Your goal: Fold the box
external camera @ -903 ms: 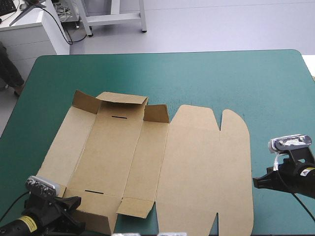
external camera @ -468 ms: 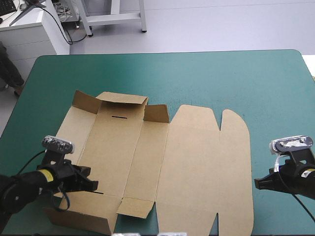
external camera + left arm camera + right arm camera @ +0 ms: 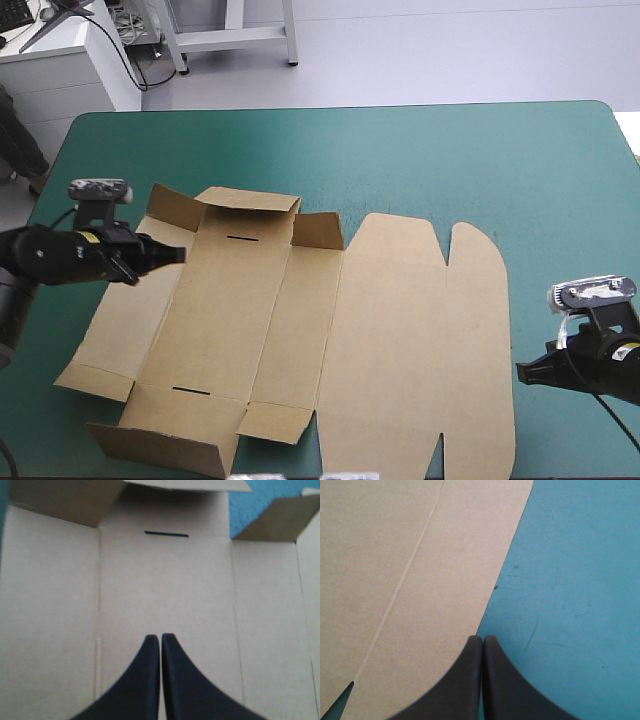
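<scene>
While the flat brown cut-board box (image 3: pixel 400 340) lies on the teal-green cover (image 3: pixel 500 160), the left gripper (image 3: pixel 178 252) over its left side and the right gripper (image 3: pixel 520 370) beside its right edge, both with black fingers clenched empty, could merely skid the sheet instead of raising walls.

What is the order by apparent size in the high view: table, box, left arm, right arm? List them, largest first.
1. table
2. box
3. left arm, with more of it in view
4. right arm, partly cut off at the picture's edge, so its rank below the left arm is unsure
</scene>
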Robot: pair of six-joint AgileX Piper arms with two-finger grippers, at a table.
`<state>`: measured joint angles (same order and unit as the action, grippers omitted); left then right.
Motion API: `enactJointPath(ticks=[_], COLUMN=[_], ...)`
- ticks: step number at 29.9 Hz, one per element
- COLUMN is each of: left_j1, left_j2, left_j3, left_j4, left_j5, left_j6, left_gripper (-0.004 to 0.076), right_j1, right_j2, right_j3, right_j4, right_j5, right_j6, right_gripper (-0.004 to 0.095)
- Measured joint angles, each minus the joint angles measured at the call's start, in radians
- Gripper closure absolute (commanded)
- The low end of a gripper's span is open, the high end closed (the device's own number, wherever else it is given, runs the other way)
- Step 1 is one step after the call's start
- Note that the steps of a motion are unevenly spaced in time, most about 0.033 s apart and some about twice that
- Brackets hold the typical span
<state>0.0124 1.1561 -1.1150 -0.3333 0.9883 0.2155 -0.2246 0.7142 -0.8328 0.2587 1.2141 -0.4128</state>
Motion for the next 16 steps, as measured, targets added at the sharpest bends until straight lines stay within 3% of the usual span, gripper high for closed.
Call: enactJointPath(ticks=[9,16], left_j1=[0.521,0.717], left_j2=[0.144,0.219], left_j3=[-0.112,-0.113], left_j4=[-0.235,-0.240], left_j5=[0.165,0.232], left_j6=[0.251,0.329], left_gripper=[0.0732,0.0732], right_j1=[0.000,0.000], right_j2=[0.000,0.000], right_j3=[0.000,0.000], right_j4=[0.010,0.018], right_j5=[-0.006,-0.018], right_j6=[0.000,0.000], right_gripper=[0.0925,0.0925])
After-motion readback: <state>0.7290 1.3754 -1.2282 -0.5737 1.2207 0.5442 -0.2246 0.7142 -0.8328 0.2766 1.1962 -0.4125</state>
